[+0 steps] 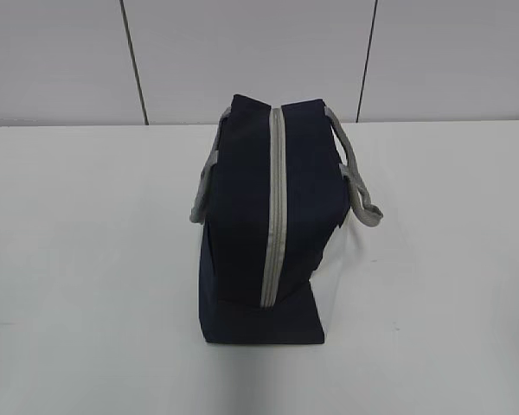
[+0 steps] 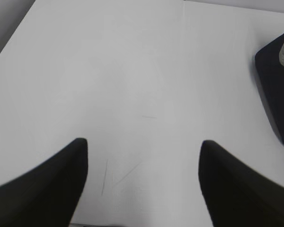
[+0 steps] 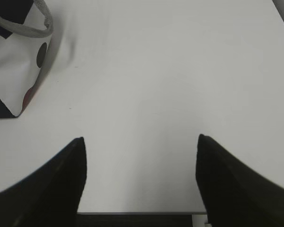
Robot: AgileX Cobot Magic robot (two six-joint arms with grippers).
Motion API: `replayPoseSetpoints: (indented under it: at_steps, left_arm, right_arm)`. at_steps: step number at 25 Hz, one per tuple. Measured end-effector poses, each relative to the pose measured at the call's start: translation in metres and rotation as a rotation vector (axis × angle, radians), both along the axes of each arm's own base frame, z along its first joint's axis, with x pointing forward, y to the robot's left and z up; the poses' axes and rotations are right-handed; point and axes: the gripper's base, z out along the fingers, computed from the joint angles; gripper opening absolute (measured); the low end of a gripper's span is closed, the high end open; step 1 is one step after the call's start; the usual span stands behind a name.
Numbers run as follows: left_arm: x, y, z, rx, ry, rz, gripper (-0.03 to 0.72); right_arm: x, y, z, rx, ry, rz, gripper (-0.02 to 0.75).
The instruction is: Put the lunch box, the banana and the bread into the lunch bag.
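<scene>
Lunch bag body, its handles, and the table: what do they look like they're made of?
Lunch bag: dark navy woven fabric by its matte, soft folds; the white side panel has a slight sheen, possibly coated. Handles: grey webbing, flat and limp. Zipper: grey tape, shut. Table: smooth white, faintly scratched, likely laminate.

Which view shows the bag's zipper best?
The exterior view: the zipper runs in full along the top of the bag and looks closed. The left wrist view shows only a dark corner of the bag, the right wrist view its white side and one handle; neither shows the zipper.
</scene>
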Motion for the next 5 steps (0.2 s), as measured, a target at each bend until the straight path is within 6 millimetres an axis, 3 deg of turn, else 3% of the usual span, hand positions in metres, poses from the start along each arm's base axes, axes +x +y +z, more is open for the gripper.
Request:
replayPoseSetpoints:
  at_steps: [5]
  left_arm:
    - [0.0,0.0,0.0,0.0,0.0,0.0,0.498]
  right_arm:
    - [0.0,0.0,0.0,0.0,0.0,0.0,0.549]
